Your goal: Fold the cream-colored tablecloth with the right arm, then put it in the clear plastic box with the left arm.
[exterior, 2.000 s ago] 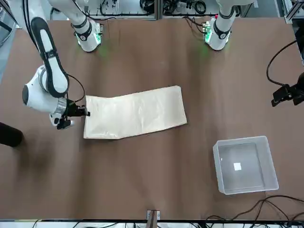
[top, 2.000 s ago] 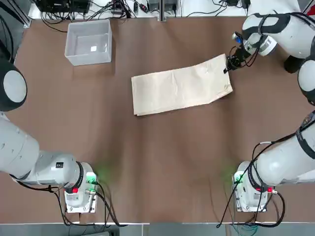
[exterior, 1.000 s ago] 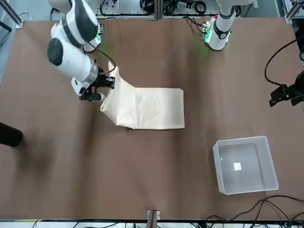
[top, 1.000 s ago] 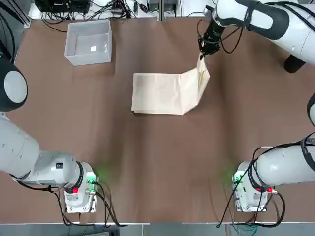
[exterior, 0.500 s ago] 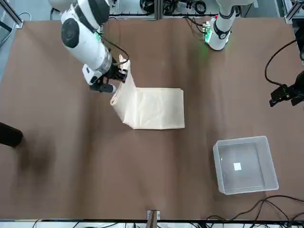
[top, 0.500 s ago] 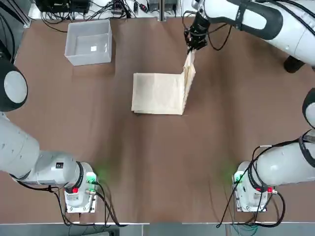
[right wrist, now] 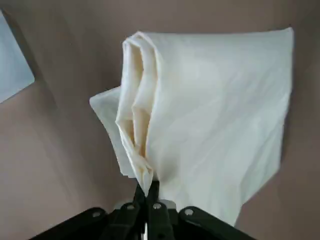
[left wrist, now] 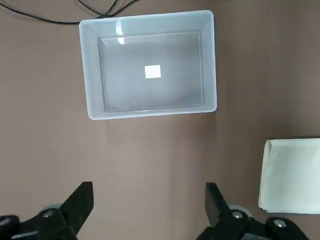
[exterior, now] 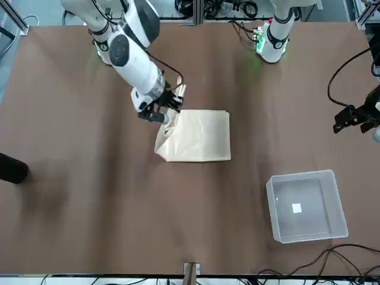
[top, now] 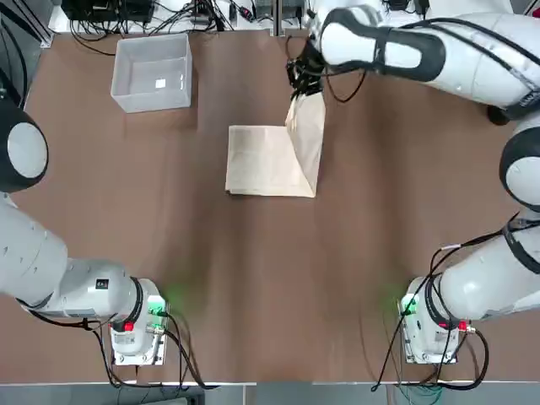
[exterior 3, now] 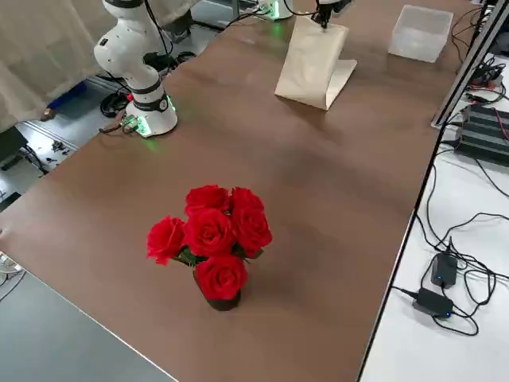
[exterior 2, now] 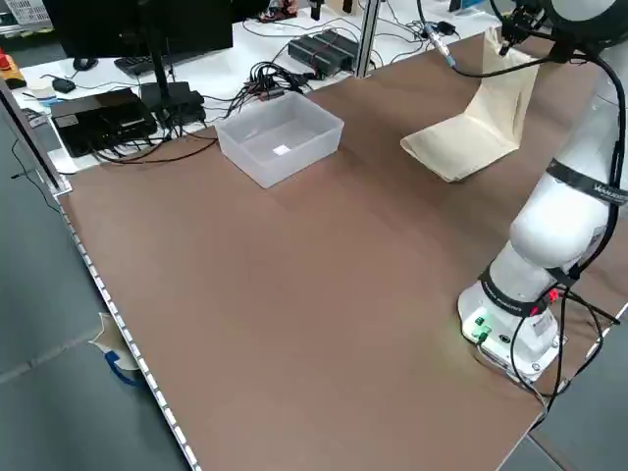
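The cream-colored tablecloth (top: 266, 160) lies half flat in the middle of the table, and its other half stands up from the fold. My right gripper (top: 302, 84) is shut on the raised end's far corner, above the flat half; the front view shows that gripper (exterior: 172, 102) at the cloth's edge. In the right wrist view the bunched cloth (right wrist: 210, 110) hangs from the closed right gripper (right wrist: 149, 189). The clear plastic box (top: 126, 101) stands at the far left with nothing in it. My left gripper (left wrist: 147, 205) hovers open, high above the table near the box (left wrist: 150, 111).
Cables and electronics (top: 194, 13) line the table's far edge. The two green-lit arm bases (top: 135, 325) stand at the near edge. A vase of red roses (exterior 3: 211, 239) stands at the table's right end. Bare brown table surrounds the cloth.
My right gripper has carried the cloth's end leftward over the flat half, so the raised flap now leans above it. The left arm and the box have stayed put.
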